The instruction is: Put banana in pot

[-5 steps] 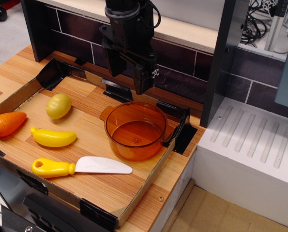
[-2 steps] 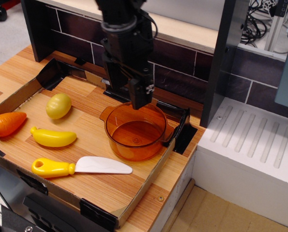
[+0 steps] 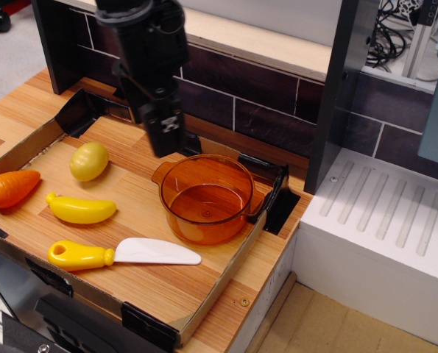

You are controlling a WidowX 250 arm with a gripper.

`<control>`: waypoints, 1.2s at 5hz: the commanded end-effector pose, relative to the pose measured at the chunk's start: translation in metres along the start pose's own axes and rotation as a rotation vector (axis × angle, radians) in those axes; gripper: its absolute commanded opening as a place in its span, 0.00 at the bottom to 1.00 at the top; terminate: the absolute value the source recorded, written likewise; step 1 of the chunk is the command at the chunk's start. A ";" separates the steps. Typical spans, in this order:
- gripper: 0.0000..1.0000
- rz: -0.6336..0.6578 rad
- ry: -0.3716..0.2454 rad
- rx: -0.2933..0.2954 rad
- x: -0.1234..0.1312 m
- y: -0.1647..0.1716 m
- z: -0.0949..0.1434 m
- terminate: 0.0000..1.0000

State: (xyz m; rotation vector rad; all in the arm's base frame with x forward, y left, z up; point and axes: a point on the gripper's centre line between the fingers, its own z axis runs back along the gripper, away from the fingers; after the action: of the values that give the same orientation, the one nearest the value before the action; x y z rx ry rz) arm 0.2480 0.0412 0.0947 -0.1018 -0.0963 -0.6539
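Observation:
The yellow banana (image 3: 81, 209) lies on the wooden tray floor at the left, between the lemon and the toy knife. The translucent orange pot (image 3: 206, 197) stands empty at the tray's right side, upright, with two small side handles. My black gripper (image 3: 151, 126) hangs above the tray's back middle, just behind and left of the pot's rim, above and right of the banana. Its fingers look apart and hold nothing.
A yellow-green lemon (image 3: 89, 161) lies behind the banana and an orange carrot (image 3: 11, 188) left of it. A yellow-handled white knife (image 3: 123, 254) lies near the front. A low cardboard tray wall (image 3: 226, 276) rings the tray. A dark brick wall stands behind, a white ribbed drainer (image 3: 380, 220) at the right.
The gripper has moved left from above the pot's back rim to behind the pot's left handle. The toys have not moved.

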 end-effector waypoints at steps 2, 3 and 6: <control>1.00 -0.498 0.081 0.032 -0.046 0.023 0.011 0.00; 1.00 -0.610 0.080 0.028 -0.056 0.032 0.007 0.00; 1.00 -0.624 0.084 0.017 -0.066 0.029 -0.026 0.00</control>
State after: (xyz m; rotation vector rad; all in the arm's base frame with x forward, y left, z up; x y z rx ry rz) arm 0.2037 0.0949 0.0519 -0.0454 -0.0421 -1.2672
